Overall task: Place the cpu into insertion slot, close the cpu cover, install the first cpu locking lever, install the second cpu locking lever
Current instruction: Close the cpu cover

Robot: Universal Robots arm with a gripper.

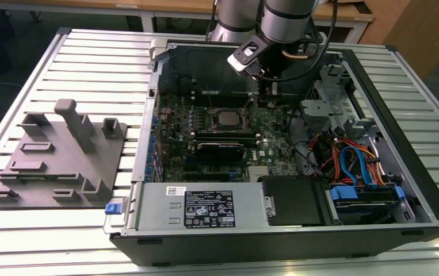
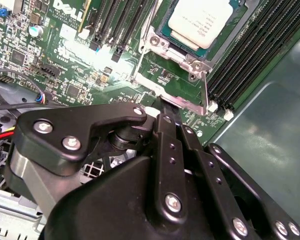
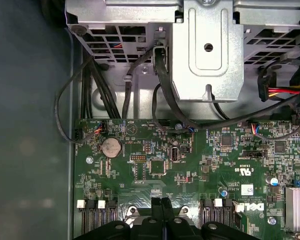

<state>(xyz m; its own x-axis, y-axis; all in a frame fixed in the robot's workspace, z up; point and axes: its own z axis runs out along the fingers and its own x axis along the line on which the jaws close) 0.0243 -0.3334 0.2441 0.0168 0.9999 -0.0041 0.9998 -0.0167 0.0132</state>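
Arm reaches down into the open computer case [image 1: 415, 172], wrist over the motherboard [image 3: 190, 165]. Gripper [image 2: 166, 111]: fingers pressed together, nothing visible between them; both wrist views show the two tips side by side with no gap. The cpu [image 2: 206, 19] lies flat in the insertion slot [image 2: 160, 41], silver top up, near the middle of the board between two banks of memory slots [image 2: 250, 55]. The cpu cover [image 2: 182, 101] appears to be tilted up from the slot rather than lying flat on the chip, and its free edge is just at the fingertips. I cannot tell whether they touch it. A thin silvery rod [image 2: 205, 90] stands at the cover's corner. It may be a locking lever, but I cannot confirm that. Judgement: the chip is placed, the cover is not yet down, and the levers are not yet engaged. Risks from here: narrow closed tips on a thin metal edge give little contact, so they could slide off and strike the chip top or the small parts on the board beside the slot. The cover could bind on the upright rod if that sits in its path. If the chip is slightly off its seat, which the pictures cannot rule out, pressing the cover down would load the socket contacts unevenly.
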